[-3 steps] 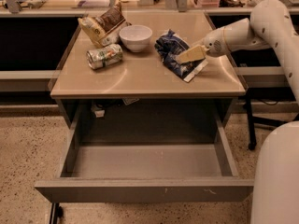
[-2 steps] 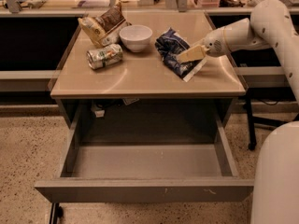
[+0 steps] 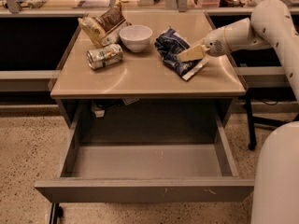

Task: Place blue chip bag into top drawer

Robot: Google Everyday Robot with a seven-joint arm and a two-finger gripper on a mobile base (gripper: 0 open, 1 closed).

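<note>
**One raised camera, turned down on the table's front**

The scene is covered by a single camera. The table (image 3: 140,80) is faced from its front side and is looked down on from above, so that the tabletop and the inside of the pulled-out top drawer (image 3: 145,190) are shown together. The drawer's front panel is set near the lower edge of the frame, and a counter (image 3: 93,3) behind the table is cut by the upper edge. The whole table is taken in at moderate nearness. The robot's white body (image 3: 275,181) is caught at the lower right corner. Its arm (image 3: 275,22) is seen entering from the upper right, with the gripper (image 3: 187,55) placed at the blue chip bag (image 3: 170,48) on the tabletop's right half.
</note>
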